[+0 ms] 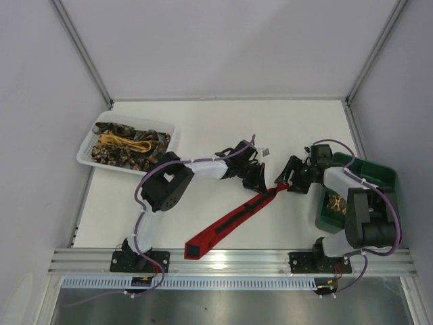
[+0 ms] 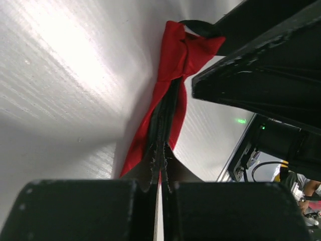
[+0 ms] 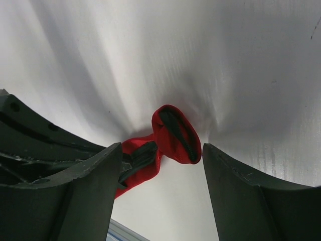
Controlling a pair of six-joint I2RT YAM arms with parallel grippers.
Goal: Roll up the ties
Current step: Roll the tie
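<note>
A plain red tie (image 1: 230,220) with dark backing lies diagonally across the table, its wide pointed end near the front rail. Its narrow end is folded over into a small loop (image 3: 176,134) by the two grippers. My left gripper (image 1: 259,183) is shut on the tie just behind that fold; in the left wrist view the fingers (image 2: 161,183) pinch the dark seam of the tie (image 2: 168,100). My right gripper (image 1: 285,183) is open, and its fingers (image 3: 235,175) straddle the folded end without touching it. More brown-gold and yellow ties (image 1: 128,145) lie in a basket.
The white mesh basket (image 1: 86,157) stands at the back left. A green compartment tray (image 1: 376,175) stands at the right, with a rolled brown patterned tie (image 1: 336,203) in one compartment. The metal rail (image 1: 230,261) runs along the front edge.
</note>
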